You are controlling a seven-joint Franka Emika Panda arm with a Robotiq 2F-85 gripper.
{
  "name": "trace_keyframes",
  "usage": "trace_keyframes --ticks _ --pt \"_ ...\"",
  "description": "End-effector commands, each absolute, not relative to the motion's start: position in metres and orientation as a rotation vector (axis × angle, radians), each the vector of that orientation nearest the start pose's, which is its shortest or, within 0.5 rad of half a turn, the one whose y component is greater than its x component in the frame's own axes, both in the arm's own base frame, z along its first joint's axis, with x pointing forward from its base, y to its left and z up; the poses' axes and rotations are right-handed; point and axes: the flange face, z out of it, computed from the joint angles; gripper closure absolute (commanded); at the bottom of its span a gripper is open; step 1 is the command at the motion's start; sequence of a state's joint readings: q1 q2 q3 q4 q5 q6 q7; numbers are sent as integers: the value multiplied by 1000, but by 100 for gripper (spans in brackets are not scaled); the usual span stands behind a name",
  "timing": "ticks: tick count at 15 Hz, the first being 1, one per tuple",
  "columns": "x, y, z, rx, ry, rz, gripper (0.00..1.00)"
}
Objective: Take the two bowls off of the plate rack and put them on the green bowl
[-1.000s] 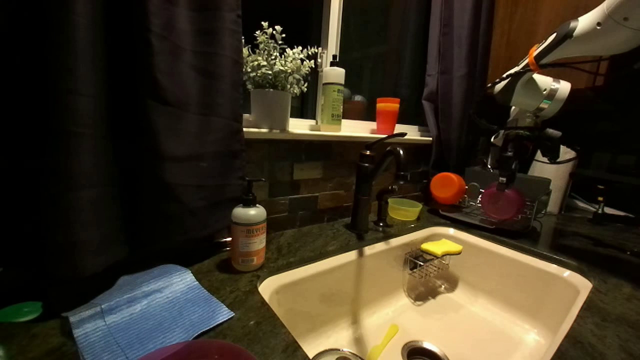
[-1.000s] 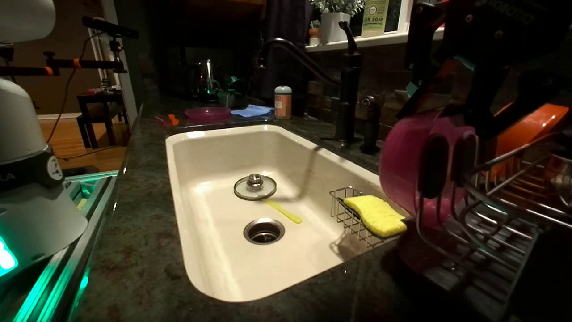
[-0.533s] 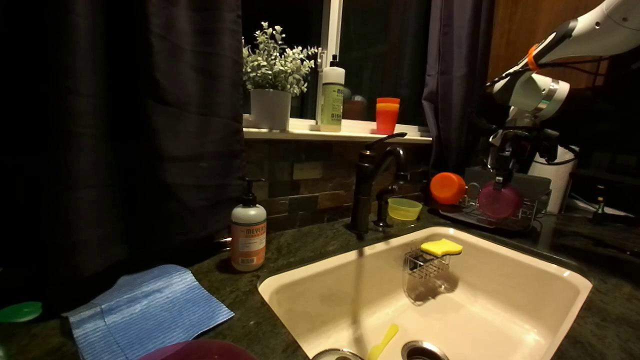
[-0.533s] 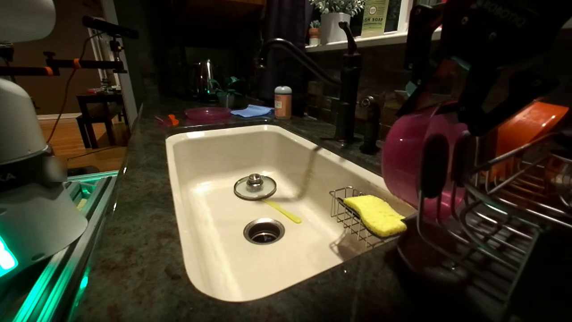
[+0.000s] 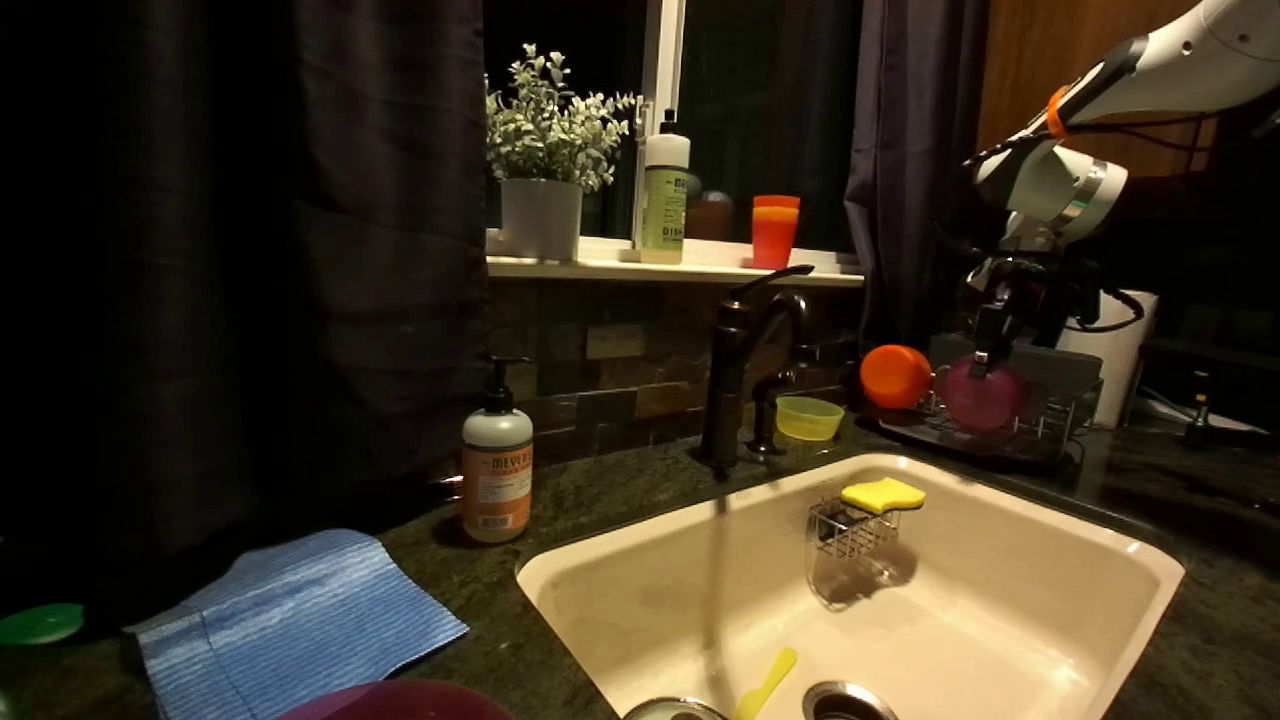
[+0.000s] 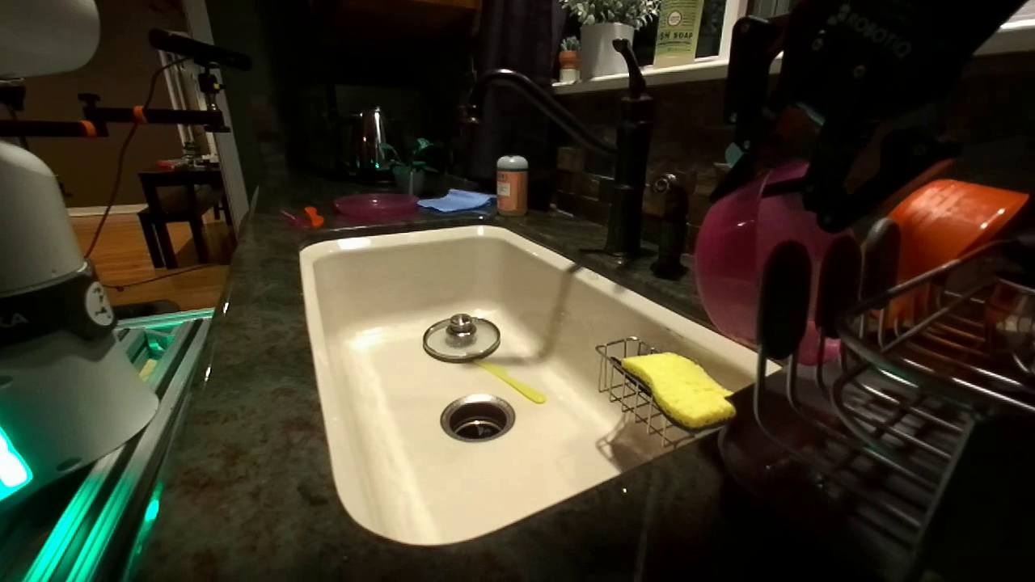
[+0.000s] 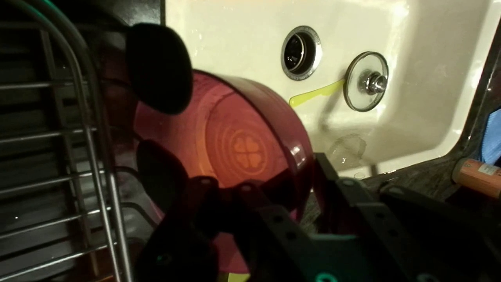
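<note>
Hand [image 5: 983,360] nearly closed, upper edge of the pink bowl [image 5: 990,402] pinched in it; wrist view has one finger inside the bowl, one outside. Pink bowl on edge, tilted, at the rack [image 6: 930,380]; whether it touches the wires, cannot tell. Orange bowl [image 5: 895,378] on edge in the rack, just beside the pink one, at nine o'clock from it in an exterior view. From the orange bowl, by that clock, green bowl [image 5: 810,419] at eight: upright on the counter [image 5: 610,500], near the rim of the sink [image 5: 1000,590]. Faucet [image 5: 728,390] close to the green bowl, at ten o'clock from it. Soap [image 5: 497,490] on the counter at eight o'clock from the faucet; cloth [image 5: 310,620] at eight again from the soap. Cup [image 5: 775,232] upright on the sill [image 5: 605,270], between twelve and one from the faucet. In an exterior view, sponge [image 6: 679,388] lies on the caddy [image 6: 635,400] in the sink, three o'clock from the drain [image 6: 477,418]; lid [image 6: 462,339] on the sink floor at twelve, knob up; yellow utensil [image 6: 513,384] running out from the lid between four and five. Base of the rack in deep shadow, detail lost.
</note>
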State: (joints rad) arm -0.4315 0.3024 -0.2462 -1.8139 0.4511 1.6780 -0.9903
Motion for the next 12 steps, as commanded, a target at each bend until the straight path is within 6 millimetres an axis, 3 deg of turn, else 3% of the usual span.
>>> trace_keyframes --ticks 1,12 --pt "487 -315 364 -2588 -142 11 98" --pt "494 -262 372 -2596 -93 78 98"
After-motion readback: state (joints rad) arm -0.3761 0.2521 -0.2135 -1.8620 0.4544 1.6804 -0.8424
